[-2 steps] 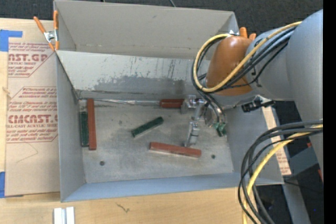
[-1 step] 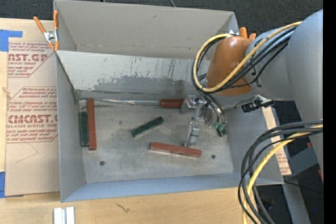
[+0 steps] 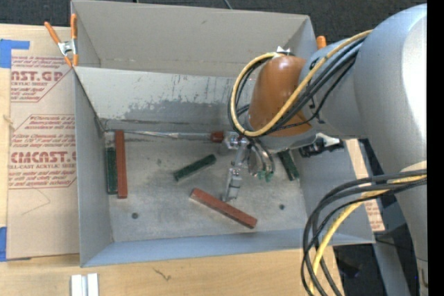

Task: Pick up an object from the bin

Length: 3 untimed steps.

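Note:
My gripper [image 3: 234, 188] hangs low in the right half of the bin, its tip just above the left part of a flat red-brown bar [image 3: 223, 209]. That bar lies at a slant near the bin's front wall. To the gripper's left, a short dark green stick [image 3: 194, 168] rests on the floor, apart from it. Another dark green stick [image 3: 288, 166] lies to the right, partly hidden under the arm.
Along the bin's left wall a red-brown stick [image 3: 121, 164] and a dark green stick [image 3: 111, 170] lie side by side. A thin metal rod [image 3: 166, 134] with a red end runs along the foot of the back wall. The arm and its cables cover the right rear corner.

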Motion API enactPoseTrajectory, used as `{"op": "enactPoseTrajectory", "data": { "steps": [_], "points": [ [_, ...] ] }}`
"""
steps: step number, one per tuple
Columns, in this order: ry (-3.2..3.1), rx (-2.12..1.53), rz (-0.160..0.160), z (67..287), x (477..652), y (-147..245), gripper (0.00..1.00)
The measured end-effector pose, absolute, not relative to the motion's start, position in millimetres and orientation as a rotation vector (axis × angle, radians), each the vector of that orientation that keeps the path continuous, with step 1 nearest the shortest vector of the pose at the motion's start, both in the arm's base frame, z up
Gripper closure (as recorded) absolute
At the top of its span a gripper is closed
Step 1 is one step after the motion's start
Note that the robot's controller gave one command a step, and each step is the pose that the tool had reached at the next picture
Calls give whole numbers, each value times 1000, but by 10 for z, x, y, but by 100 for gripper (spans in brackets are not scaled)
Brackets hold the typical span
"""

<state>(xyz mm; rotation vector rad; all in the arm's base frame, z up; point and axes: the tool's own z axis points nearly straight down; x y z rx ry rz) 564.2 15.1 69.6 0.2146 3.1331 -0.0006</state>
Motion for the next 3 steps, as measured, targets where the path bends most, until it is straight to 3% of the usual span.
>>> {"op": "enactPoseTrajectory", "data": {
  "steps": [1,2,3],
  "points": [
    [3132,247,8,711,5431,432,0],
    [3071,649,4,718,5614,1042,100],
    [3071,649,3,718,5614,1040,100]
  ]
}}
